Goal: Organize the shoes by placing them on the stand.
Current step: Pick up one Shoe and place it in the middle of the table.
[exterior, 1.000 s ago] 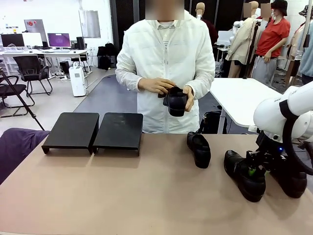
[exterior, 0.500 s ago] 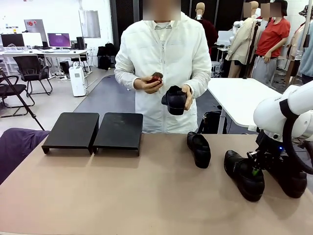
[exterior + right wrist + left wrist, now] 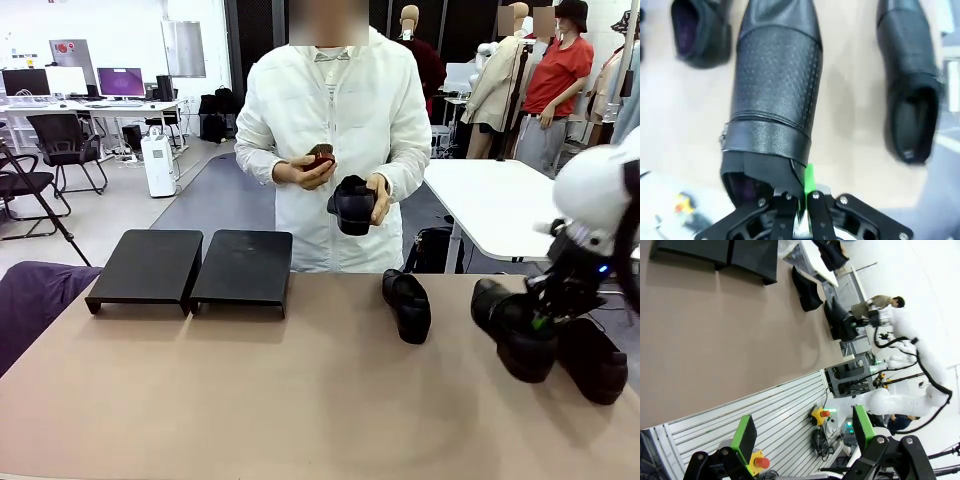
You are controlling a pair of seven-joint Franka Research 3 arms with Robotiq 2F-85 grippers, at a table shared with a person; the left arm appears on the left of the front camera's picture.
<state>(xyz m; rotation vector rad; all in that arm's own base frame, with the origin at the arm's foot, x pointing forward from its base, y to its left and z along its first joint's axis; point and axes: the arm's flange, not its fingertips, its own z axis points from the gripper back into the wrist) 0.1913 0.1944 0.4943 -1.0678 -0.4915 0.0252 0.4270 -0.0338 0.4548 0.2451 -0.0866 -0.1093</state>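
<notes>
My right gripper [image 3: 541, 321] is shut on the heel rim of a black shoe [image 3: 514, 335] and holds it just above the table at the right. In the right wrist view the gripper [image 3: 800, 198] pinches the collar of that shoe [image 3: 777, 85], toe pointing away. A second shoe [image 3: 592, 360] lies beside it, a third shoe [image 3: 407, 305] at mid table. The person holds another shoe [image 3: 353, 205] in one hand. Two black stands sit bare at the far left. My left gripper [image 3: 804, 432] hangs open off the near edge, holding nothing.
The person stands at the far edge and holds a small red object [image 3: 320, 157] in the other hand. The tan tabletop [image 3: 250, 390] lies open between the stands and the shoes. A white table [image 3: 490, 200] stands behind at the right.
My right gripper closed on the shoe and lifted it up and to the right. The person took a small red object away from the shoe in hand and raised it.
</notes>
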